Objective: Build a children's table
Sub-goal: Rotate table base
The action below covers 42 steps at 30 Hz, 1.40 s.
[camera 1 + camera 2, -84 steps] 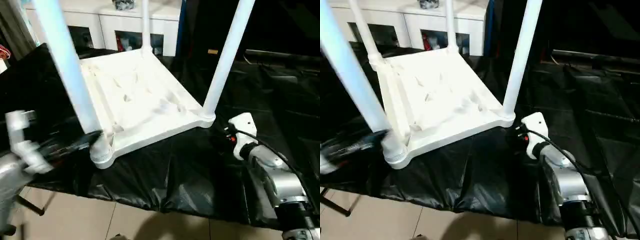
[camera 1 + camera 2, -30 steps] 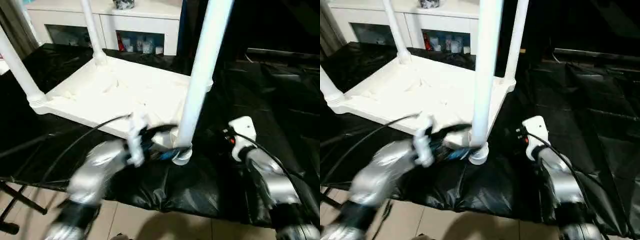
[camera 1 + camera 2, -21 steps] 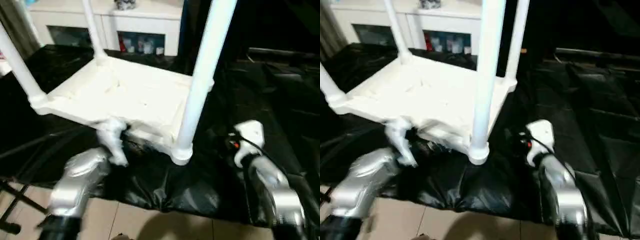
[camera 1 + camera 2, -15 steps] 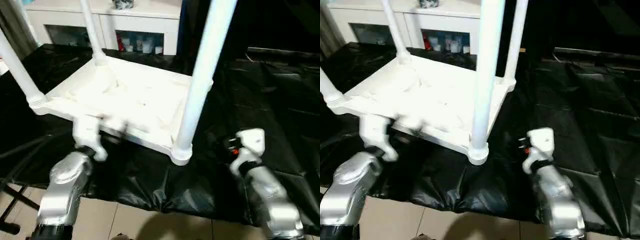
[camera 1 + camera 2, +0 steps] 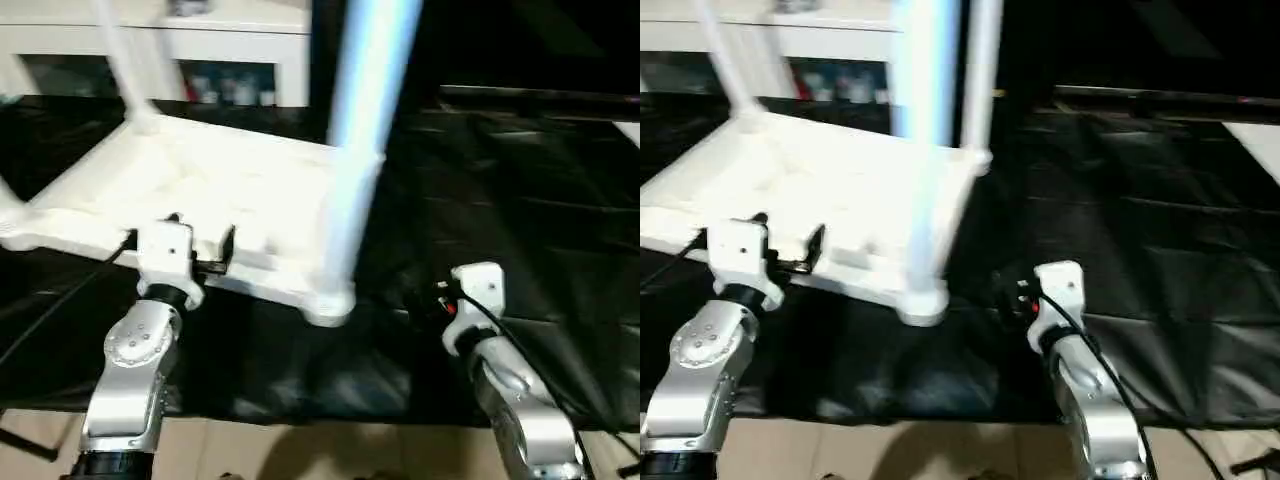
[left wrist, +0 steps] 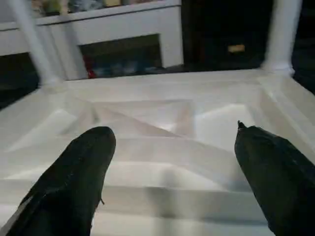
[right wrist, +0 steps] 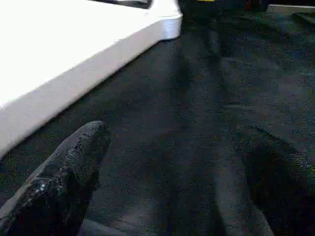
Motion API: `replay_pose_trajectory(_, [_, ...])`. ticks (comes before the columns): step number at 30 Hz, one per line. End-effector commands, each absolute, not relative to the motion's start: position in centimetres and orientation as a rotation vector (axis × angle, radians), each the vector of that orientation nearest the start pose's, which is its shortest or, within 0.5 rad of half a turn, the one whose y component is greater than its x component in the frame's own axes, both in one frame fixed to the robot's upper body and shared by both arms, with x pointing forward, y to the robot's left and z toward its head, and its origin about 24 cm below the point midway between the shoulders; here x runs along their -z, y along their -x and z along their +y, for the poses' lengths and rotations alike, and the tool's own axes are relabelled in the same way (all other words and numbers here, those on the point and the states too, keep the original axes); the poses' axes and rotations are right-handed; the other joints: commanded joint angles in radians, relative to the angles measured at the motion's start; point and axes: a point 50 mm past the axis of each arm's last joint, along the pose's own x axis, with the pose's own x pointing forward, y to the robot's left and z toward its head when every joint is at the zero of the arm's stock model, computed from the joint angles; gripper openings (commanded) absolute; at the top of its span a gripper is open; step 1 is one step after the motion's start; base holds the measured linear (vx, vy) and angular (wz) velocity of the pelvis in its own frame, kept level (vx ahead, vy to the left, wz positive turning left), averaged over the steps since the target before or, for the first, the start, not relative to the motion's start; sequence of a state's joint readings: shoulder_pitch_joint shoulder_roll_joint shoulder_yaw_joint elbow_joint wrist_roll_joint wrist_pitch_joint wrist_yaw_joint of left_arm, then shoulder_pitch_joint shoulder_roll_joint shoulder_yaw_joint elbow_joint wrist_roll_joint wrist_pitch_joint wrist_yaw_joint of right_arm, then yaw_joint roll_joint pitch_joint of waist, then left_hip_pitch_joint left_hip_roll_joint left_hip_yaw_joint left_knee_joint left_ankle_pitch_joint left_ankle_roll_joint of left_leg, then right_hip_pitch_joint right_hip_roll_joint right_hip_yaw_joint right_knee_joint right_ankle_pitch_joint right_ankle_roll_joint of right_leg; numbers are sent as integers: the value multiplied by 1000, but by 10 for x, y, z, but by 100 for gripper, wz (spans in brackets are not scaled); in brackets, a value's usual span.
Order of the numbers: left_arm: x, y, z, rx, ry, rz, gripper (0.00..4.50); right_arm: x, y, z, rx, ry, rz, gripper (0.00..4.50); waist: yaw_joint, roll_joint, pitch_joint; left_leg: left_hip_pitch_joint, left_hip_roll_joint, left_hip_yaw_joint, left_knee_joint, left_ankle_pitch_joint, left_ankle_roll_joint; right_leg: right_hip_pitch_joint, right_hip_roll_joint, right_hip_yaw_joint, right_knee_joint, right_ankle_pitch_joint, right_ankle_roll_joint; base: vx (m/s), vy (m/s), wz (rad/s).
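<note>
**A:** Where does your table stand?

**B:** Your children's table lies upside down on the black sheet, ribbed underside up, towards the left and middle of the scene. Its legs rise from the corner sockets: the near-right leg stands tall in front of you, another leg rises at the far left corner, and one more at the far right.

**A:** And your left gripper?

**B:** Your left gripper sits at the near long edge of the tabletop, left of the near-right leg. In the left wrist view its two black fingers are spread wide, with the ribbed underside between and beyond them. You can't tell from the pictures whether they touch the edge.

**A:** The right one?

**B:** Your right gripper is low over the black sheet, right of the near-right corner socket and apart from it. Its fingers are also apart, holding nothing, with the table's white rim running off to one side of them.

**A:** Anything behind?

**B:** A white cabinet with glass doors stands beyond the far edge of the sheet
</note>
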<state>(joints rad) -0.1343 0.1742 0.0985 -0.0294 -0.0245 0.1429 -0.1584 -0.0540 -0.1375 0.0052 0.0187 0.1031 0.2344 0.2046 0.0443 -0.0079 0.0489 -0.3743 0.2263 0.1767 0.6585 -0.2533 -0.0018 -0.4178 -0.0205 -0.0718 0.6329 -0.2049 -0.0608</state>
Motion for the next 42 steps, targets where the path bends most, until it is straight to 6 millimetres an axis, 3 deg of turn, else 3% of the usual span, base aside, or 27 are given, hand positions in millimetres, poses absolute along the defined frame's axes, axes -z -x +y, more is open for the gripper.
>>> replay_pose_trajectory(1, [-78, -280, 193, 61, -152, -23, 444, -34, -265, -163, -220, 19, 201, 450, 38, -30, -54, -39, -81, -5, 1, -9, 67, 89, -143, 99, -159, -429, -60, -21, -129, 3])
replay_pose_trajectory(3, [-77, -282, 193, 69, -123, -5, 444, -37, -268, -162, -228, 21, 197, 450, 42, -22, -48, -36, -48, -35, -62, 0, 65, 82, -145, 96, -144, -481, 114, -33, -100, 0])
replay_pose_trajectory(4, [-78, -283, 193, 62, -132, -12, 444, -36, -269, -160, -236, 17, 202, 450, 44, -19, -49, -44, -54, -54, -65, -19, 79, 92, -155, 98, -135, -510, 127, -35, -70, -13])
replay_pose_trajectory(7, [-80, -286, 193, 54, -152, -24, 444, -37, -271, -158, -250, 29, 205, 450, 87, -24, -50, -33, -45, -81, -11, -11, 94, 92, -246, 175, -160, -615, 15, 0, 0, 0])
replay_pose_trajectory(8, [-81, -287, 193, 52, -149, -26, 444, -37, -272, -157, -256, 38, 215, 450, 91, -14, -51, 10, -57, -51, 11, -38, 47, 63, -192, 244, -193, -680, 21, -14, 75, -21])
replay_pose_trajectory(10, [-82, -288, 192, 51, -147, -32, 444, -36, -273, -157, -251, 49, 222, 450, 132, -32, -33, -1, -81, -87, 44, -117, -17, 91, -160, 342, -180, -670, -81, -12, 102, -31])
replay_pose_trajectory(12, [-82, -288, 193, 50, -152, -33, 444, -37, -274, -158, -247, 45, 222, 450, 146, -39, -35, -3, -96, -98, 51, -131, -21, 89, -130, 363, -171, -599, -110, -15, 134, -27])
replay_pose_trajectory(14, [-83, -288, 194, 50, -153, -36, 444, -38, -275, -158, -248, 55, 216, 450, 145, -12, -50, -13, -87, -134, 4, -48, 86, 78, -122, 318, -162, -397, -154, -39, 365, -16])
replay_pose_trajectory(15, [-83, -288, 195, 44, -160, -35, 444, -38, -275, -158, -256, 55, 214, 450, 125, 18, -54, 24, -74, -132, -83, -10, 178, 43, -55, 241, -131, -321, -122, -30, 345, 1])
replay_pose_trajectory(16, [-84, -288, 196, 43, -161, -38, 444, -38, -275, -158, -260, 63, 215, 450, 57, 48, -62, 80, -59, -156, -134, 4, 345, -43, 18, 95, 13, -237, -76, -28, 375, 5])
replay_pose_trajectory(18, [-84, -288, 196, 35, -188, -41, 444, -38, -275, -159, -260, 70, 216, 450, 41, 43, -59, 65, -39, -167, -146, 165, 456, -71, -3, -5, 156, -169, 23, -39, 359, 5])
replay_pose_trajectory(19, [-85, -288, 196, 30, -209, -41, 444, -39, -276, -159, -259, 71, 216, 450, 41, 41, -51, 56, -46, -156, -133, 234, 444, -74, -9, -31, 158, -161, 57, -48, 315, 5])
replay_pose_trajectory(21, [-83, -287, 194, 30, -220, -29, 444, -38, -276, -161, -243, 71, 216, 450, 32, 27, -66, 63, -38, -182, -125, 237, 332, -45, -29, -21, 110, -112, 57, -59, 260, -2])
replay_pose_trajectory(22, [-82, -286, 192, 31, -216, -27, 444, -39, -276, -162, -237, 72, 216, 450, 32, 11, -67, 51, -12, -194, -134, 209, 141, -12, -58, 15, 60, -38, 20, -69, 209, -9])
replay_pose_trajectory(23, [-80, -285, 189, 36, -209, -23, 444, -39, -276, -166, -220, 77, 213, 450, 30, 5, -65, 46, 3, -209, -148, 130, 35, 10, -80, 34, 46, -16, -15, -71, 165, 0])
replay_pose_trajectory(24, [-80, -284, 188, 36, -208, -22, 444, -39, -276, -167, -214, 79, 212, 450, 12, 17, -64, 54, 44, -244, -166, -32, -162, 21, -97, 38, 56, -21, -77, -71, 165, 0])
replay_pose_trajectory(26, [-78, -283, 185, 32, -173, -17, 444, -40, -276, -174, -177, 81, 215, 450, 1, 45, -55, 28, 65, -257, -214, -253, -277, 4, -44, 19, 116, -140, 66, -76, 95, 10])
replay_pose_trajectory(28, [-77, -282, 182, 30, -145, -10, 444, -40, -276, -182, -153, 84, 218, 450, -3, 65, -67, 28, -26, -209, -205, -352, -344, 7, -19, -9, 117, -83, 91, -79, 36, 8])
replay_pose_trajectory(30, [-77, -282, 179, 32, -182, -12, 444, -41, -276, -190, -143, 102, 220, 450, -13, 43, -77, 55, -70, -207, -188, -186, -341, 27, -46, 6, 26, 41, 48, -37, -21, -1])
replay_pose_trajectory(31, [-77, -282, 179, 33, -197, -15, 444, -41, -276, -192, -141, 110, 221, 450, -2, 19, -75, 30, -99, -178, -170, -126, -345, 66, -100, 32, -58, 110, 45, -65, -84, -5])
replay_pose_trajectory(32, [-77, -282, 179, 34, -202, -18, 444, -42, -276, -194, -141, 112, 221, 450, -1, -9, -76, 5, -95, -160, -147, -146, -291, 92, -159, 61, -83, 104, 57, -90, -154, -13])
replay_pose_trajectory(33, [-78, -283, 179, 31, -212, -16, 444, -43, -277, -200, -134, 117, 223, 450, 11, -28, -73, -19, -54, -145, -75, -89, -130, 120, -296, 94, -107, 134, -14, -59, -113, -9])
replay_pose_trajectory(34, [-79, -284, 180, 28, -218, -14, 444, -44, -278, -204, -129, 116, 224, 450, 23, -24, -64, -31, -49, -140, -53, -51, -63, 124, -318, 100, -119, 160, -38, -65, -73, -14])
replay_pose_trajectory(35, [-80, -284, 180, 28, -217, -15, 444, -44, -278, -206, -127, 119, 224, 450, 32, -13, -48, -27, -31, -141, -70, -30, 1, 115, -284, 70, -123, 77, -97, -67, -18, -21])
replay_pose_trajectory(37, [-81, -285, 181, 28, -206, -24, 444, -45, -279, -210, -126, 129, 226, 450, -8, 24, -51, -21, 3, -174, -166, -360, -61, 104, -134, 16, -55, -137, -87, -64, -35, -23])
replay_pose_trajectory(40, [-82, -285, 178, 53, -173, -20, 444, -47, -280, -211, -142, 115, 225, 450, -15, 11, -41, -20, -15, -152, -154, -542, -118, 92, -186, 39, -100, -240, -88, -63, -71, -12])
replay_pose_trajectory(42, [-83, -285, 177, 66, -168, -28, 444, -49, -281, -211, -160, 106, 219, 450, -10, 7, -43, -26, -17, -139, -141, -450, -84, 101, -207, 49, -117, -340, -92, -49, -62, -8])
